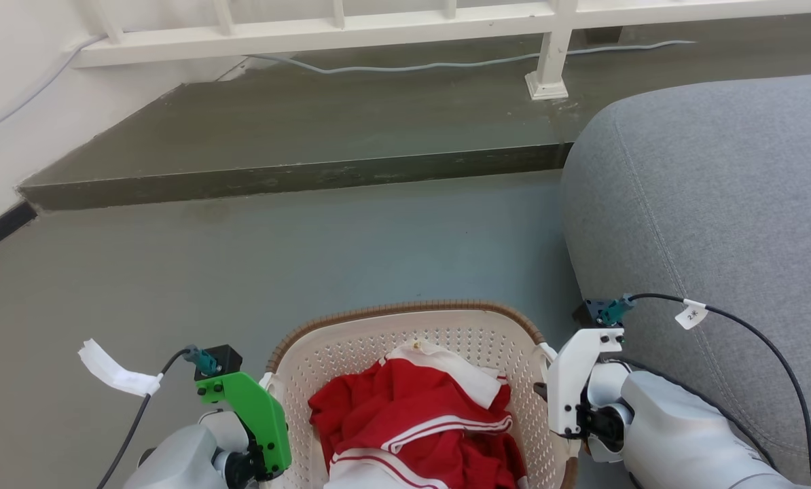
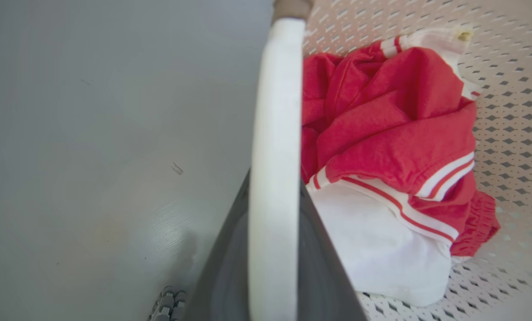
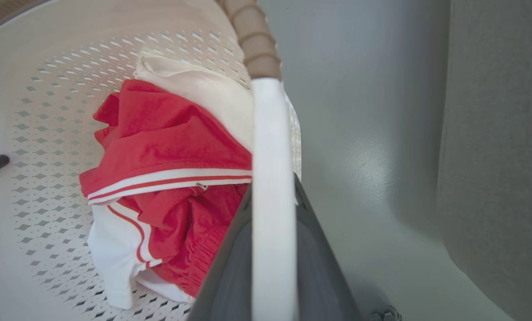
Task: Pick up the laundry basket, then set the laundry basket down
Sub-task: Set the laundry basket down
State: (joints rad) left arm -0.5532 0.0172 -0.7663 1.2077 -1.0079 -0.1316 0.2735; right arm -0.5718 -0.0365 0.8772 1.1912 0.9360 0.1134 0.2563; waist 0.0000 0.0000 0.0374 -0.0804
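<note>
Dark grey fingers (image 2: 228,276) of the left tool (image 2: 275,196) press on both sides of the left handle (image 2: 275,111). So this tool is closed on the laundry basket (image 1: 351,353). The right tool (image 3: 272,200) does the same. Its two dark fingers (image 3: 328,276) squeeze the right handle (image 3: 270,147), which joins the brown rim (image 3: 252,40) at its far end.

From the head, the laundry basket sits at 6 o'clock, between the two arms. A green wrist part (image 1: 249,407) is at 7 o'clock, right by the basket's left side. A white wrist part (image 1: 575,380) is at 5 o'clock, right by its right side. Red and white clothes (image 1: 412,421) lie in a heap inside. I cannot tell if the basket is on the floor (image 1: 310,251) or just off it.

A big grey sofa (image 1: 718,204) fills 3 o'clock and stands very near the basket's right side. The right arm sits in the thin gap between them. A black cable (image 1: 752,326) with a white label runs over the sofa. At 8 o'clock a white paper tag (image 1: 113,370) hangs on the left arm's cable.

Grey floor lies past the basket toward 12 o'clock, up to a dark step (image 1: 297,129). A white railing (image 1: 378,30) stands on the step, and a grey cord (image 1: 446,66) lies along it. A pale wall (image 1: 11,102) is at 10 o'clock.
</note>
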